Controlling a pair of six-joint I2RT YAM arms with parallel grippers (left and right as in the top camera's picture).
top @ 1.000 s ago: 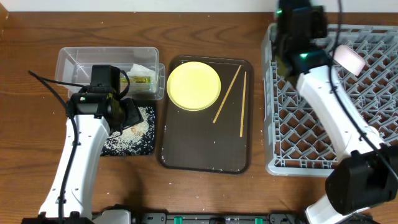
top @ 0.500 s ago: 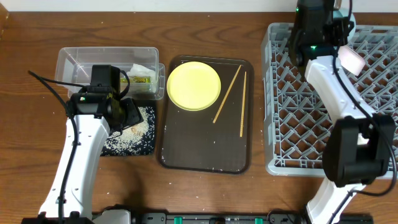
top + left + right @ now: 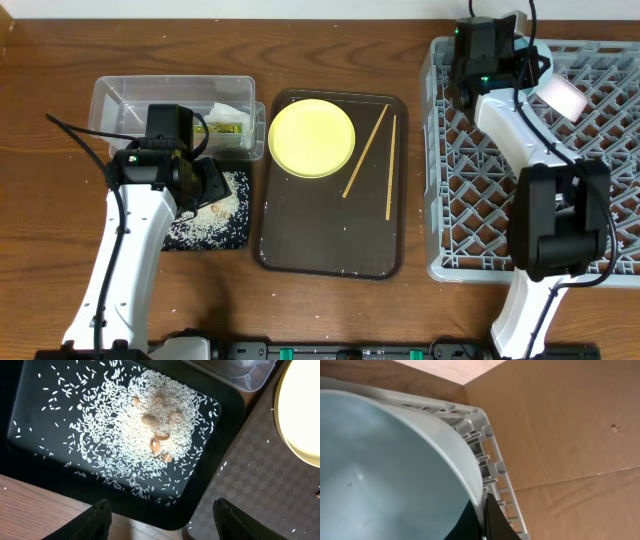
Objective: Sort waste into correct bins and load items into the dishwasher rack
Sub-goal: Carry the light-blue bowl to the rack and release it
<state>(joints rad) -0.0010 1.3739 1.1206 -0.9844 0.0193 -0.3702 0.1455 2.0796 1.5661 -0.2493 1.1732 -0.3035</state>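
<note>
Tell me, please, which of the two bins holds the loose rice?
The shallow black tray, below the left tool: white rice grains are scattered over its floor. The clear tub behind it holds a green-and-yellow wrapper instead.

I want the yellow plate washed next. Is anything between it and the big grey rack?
Yes. Two chopsticks lie flat on the brown tray, between the yellow plate and the rack. The tray's raised rim is on that side too. Both are low.

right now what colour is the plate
Yellow; the plate shows best in the overhead view.
</note>
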